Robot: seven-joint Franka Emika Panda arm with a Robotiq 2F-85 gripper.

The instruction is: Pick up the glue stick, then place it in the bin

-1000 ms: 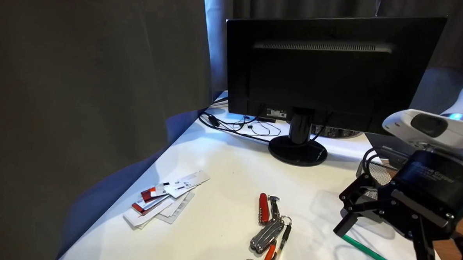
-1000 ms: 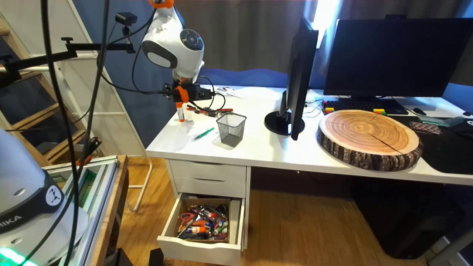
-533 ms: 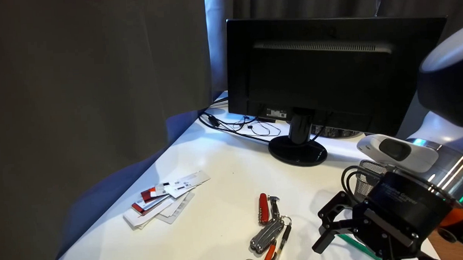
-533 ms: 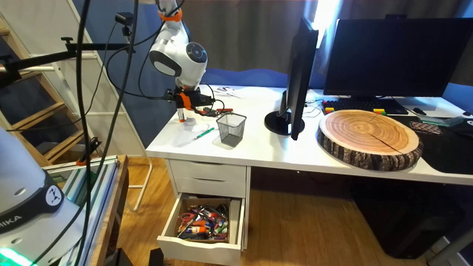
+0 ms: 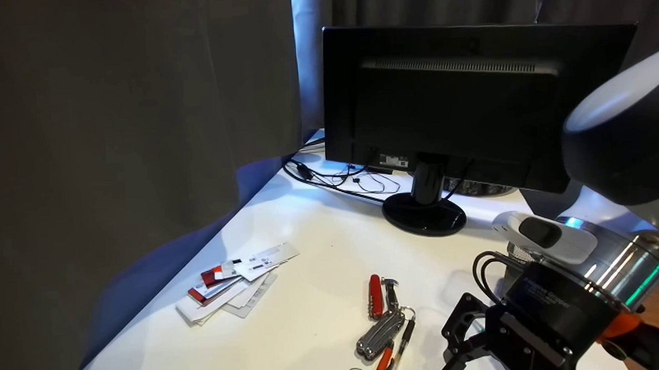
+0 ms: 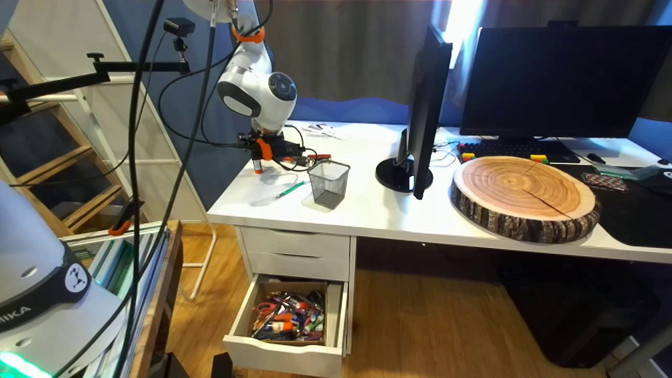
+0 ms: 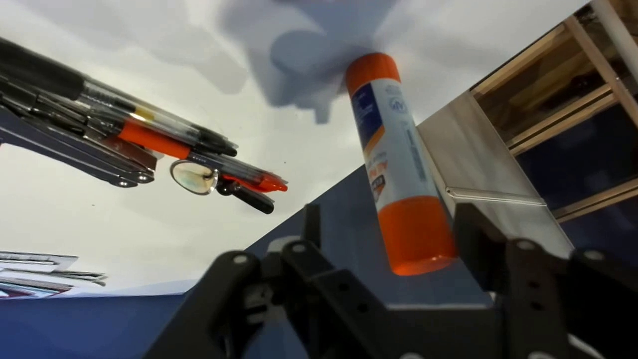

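In the wrist view, the glue stick (image 7: pixel 398 144), white with a blue patch on its label and orange at both ends, stands upright on the surface (image 7: pixel 284 144). The hand (image 7: pixel 392 222) is unclasped: its two fingers (image 7: pixel 470 239) are spread apart, and the upper orange end shows between them, closer to the finger at the picture's right. Whether it touches that finger, I cannot tell. Only from here can the label be made out. Two pens (image 7: pixel 164 142) lie well apart from the glue stick.

In an exterior view, the bin (image 6: pixel 328 185), a grey mesh holder, shows whole. It stands on the surface apart from the glue stick, and a green pen (image 6: pixel 291 189) lies between the two, nearer the bin. The hand covers the glue stick's top, leaving the lower part in sight. Only here do a pulled-out drawer (image 6: pixel 286 357) with a jumble of small things (image 6: pixel 289 320) and a round wooden slab (image 6: pixel 525 189) appear.

In an exterior view, a red knife (image 5: pixel 375 297), a folding tool (image 5: pixel 380 335) and a fan of cards (image 5: pixel 228 294) show plainly, with the back of a monitor (image 5: pixel 465 101) beyond. The hand runs past the lower edge, fingertips out of frame, and part of the bin peeks out behind it.
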